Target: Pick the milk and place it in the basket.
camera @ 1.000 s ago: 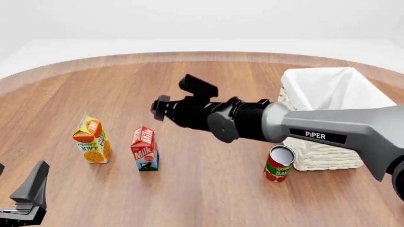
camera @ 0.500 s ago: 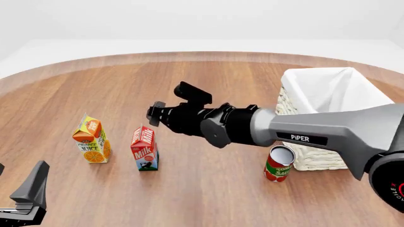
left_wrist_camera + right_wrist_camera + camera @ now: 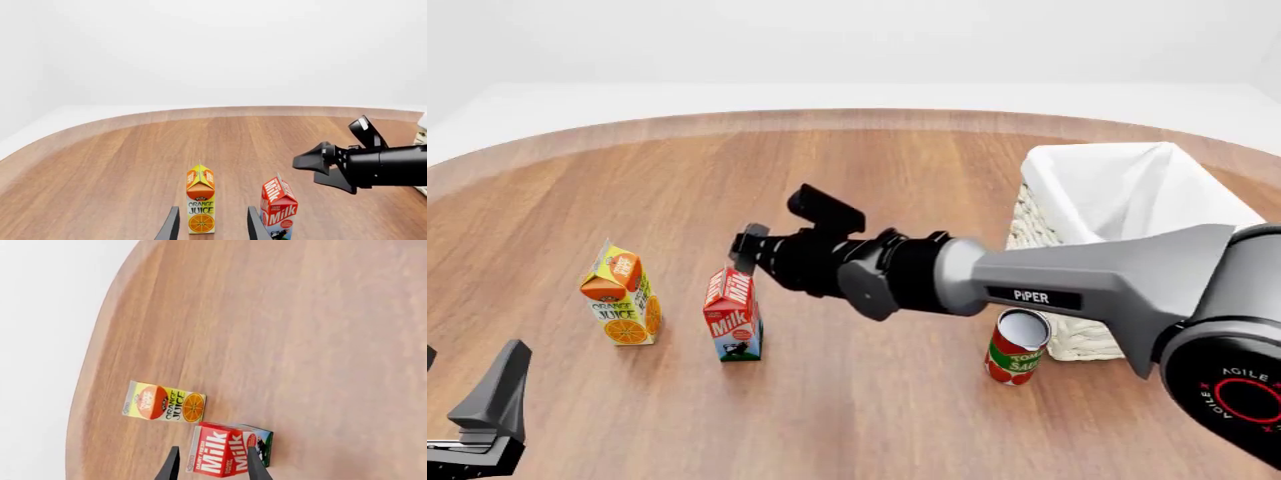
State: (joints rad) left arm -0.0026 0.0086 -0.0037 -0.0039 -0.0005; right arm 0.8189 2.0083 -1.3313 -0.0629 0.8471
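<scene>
Both fingers (image 3: 172, 464) straddle upright milk (image 3: 227, 450), seemingly untouched.

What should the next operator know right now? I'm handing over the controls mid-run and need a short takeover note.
Right gripper: open, empty, above and just behind the milk, fingers straddling the carton in its wrist view.
Left gripper: open, empty, parked at the near left edge.
Milk stands upright on the table, beside the orange juice carton. Basket sits far right, with a tomato sauce can in front of it.
Done: approach only. Left: lower, grasp the milk, carry it to the basket, release.
</scene>
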